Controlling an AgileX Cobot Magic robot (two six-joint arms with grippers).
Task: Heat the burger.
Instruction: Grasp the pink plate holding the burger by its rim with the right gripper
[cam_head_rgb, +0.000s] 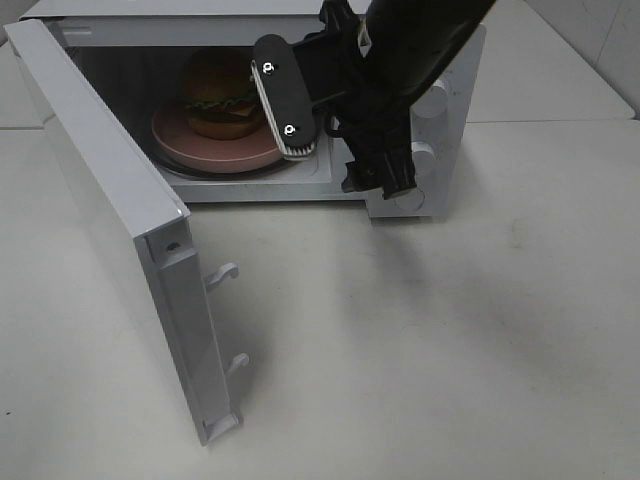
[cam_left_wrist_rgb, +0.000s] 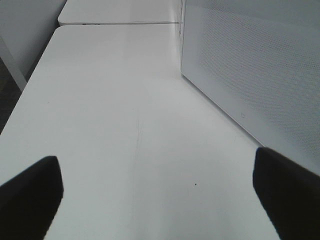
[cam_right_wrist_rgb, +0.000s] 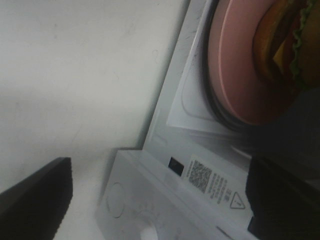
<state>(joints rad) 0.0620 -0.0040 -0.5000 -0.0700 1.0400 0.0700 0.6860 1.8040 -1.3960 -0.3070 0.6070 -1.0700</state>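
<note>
The right arm (cam_head_rgb: 420, 40) is seen coming in from the upper right of the high view, slanted down across the control panel side of the microwave (cam_head_rgb: 455, 120). The right gripper (cam_right_wrist_rgb: 160, 200) is held at the lower right corner of the oven's opening, turned so that one flat finger (cam_head_rgb: 285, 95) is shown broadside in front of the cavity. Its fingers are spread wide apart and nothing is held between them. In the right wrist view a printed label (cam_right_wrist_rgb: 205, 175) on the front frame and a round knob (cam_right_wrist_rgb: 117, 200) are seen below it.

The left gripper (cam_left_wrist_rgb: 157, 195) is seen only in its own wrist view, held well above the table (cam_head_rgb: 450, 350) just beside the outer, dotted face of the door (cam_head_rgb: 100, 190). Its fingers are also spread wide, with nothing between them.

The table is plain white and matt. A seam to a second white top (cam_left_wrist_rgb: 120, 12) is seen beyond it, and a tiled wall (cam_head_rgb: 600, 30) at the far right.

The door is swung fully open to the left, with its two latch hooks exposed on the edge. The burger (cam_head_rgb: 220, 95) is found inside the oven, on a pink plate (cam_head_rgb: 200, 150) that lies on the turntable. It is stood upright, its long axis vertical and the domed bun uppermost. Being round, it is given no facing direction.
</note>
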